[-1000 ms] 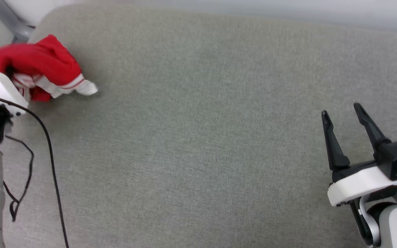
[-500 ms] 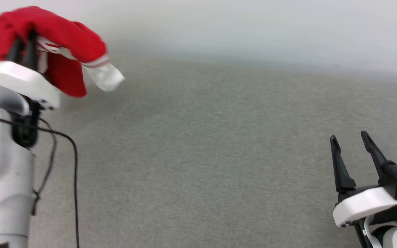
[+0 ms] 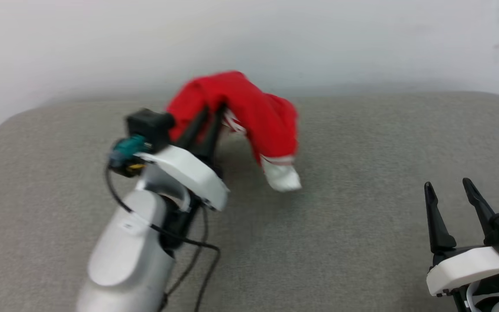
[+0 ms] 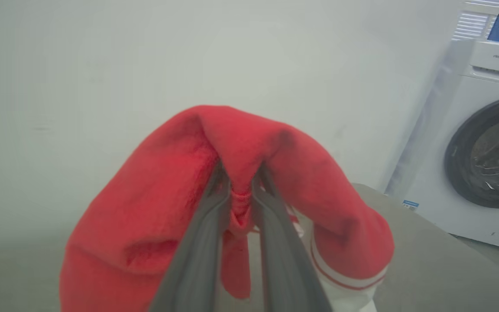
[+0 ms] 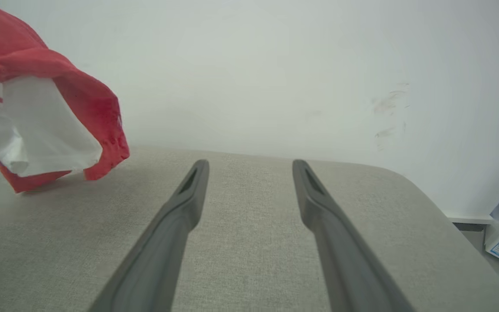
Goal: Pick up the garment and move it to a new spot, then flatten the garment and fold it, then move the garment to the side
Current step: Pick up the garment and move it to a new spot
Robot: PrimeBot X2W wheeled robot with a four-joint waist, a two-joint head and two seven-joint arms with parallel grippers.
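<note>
While clamped on a pinch of red cloth, left hand [image 3: 214,110] holds the garment [image 3: 254,108] aloft, white cuff [image 3: 282,177] hanging low over the grey surface [image 3: 362,143]. It has been carried in from the far-left corner toward centre, likely ready for laying down. Right hand [image 3: 447,184]: fingers apart, empty, idle.

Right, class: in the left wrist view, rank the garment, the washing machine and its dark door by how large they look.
Largest: garment, though it hangs close to the camera, which inflates it.
Then: washing machine, partly cut off at the edge.
Smallest: its dark door.
</note>
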